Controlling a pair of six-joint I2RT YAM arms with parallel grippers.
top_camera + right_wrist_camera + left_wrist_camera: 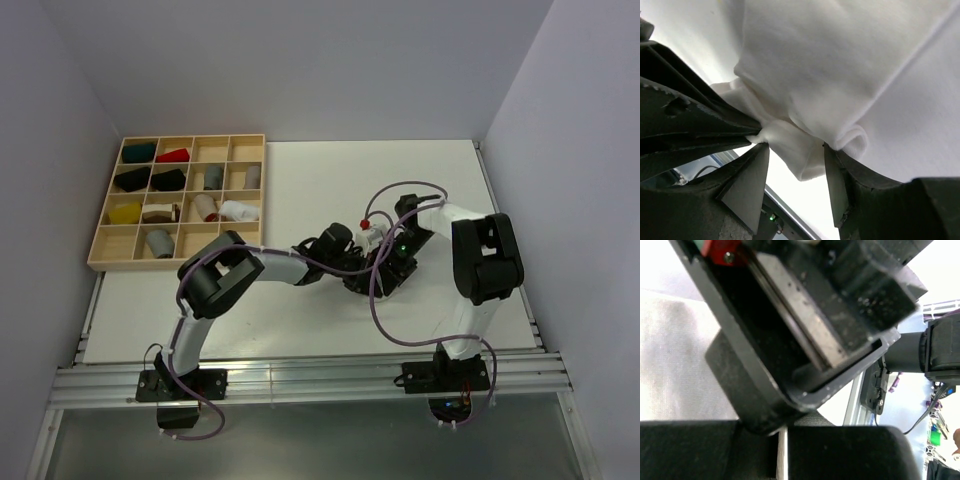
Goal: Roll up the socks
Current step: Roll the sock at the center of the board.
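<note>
The white sock (815, 65) fills the upper part of the right wrist view, bunched into folds, with a loose end hanging down. My right gripper (796, 150) is open, its jaws standing on either side of that hanging end. The left gripper's dark fingers (700, 125) come in from the left and pinch the fabric. In the left wrist view my left gripper (781, 440) is shut, with a thin white strip of the sock (782, 462) between its fingers. From above, both grippers (372, 262) meet mid-table and hide the sock. No grey sock is identifiable outside the wooden tray.
A wooden compartment tray (110, 264) at the back left holds red, yellow, green, black, grey and white cloth bundles. The right gripper's black body (805, 315) fills most of the left wrist view. The aluminium rail (300, 380) runs along the near edge.
</note>
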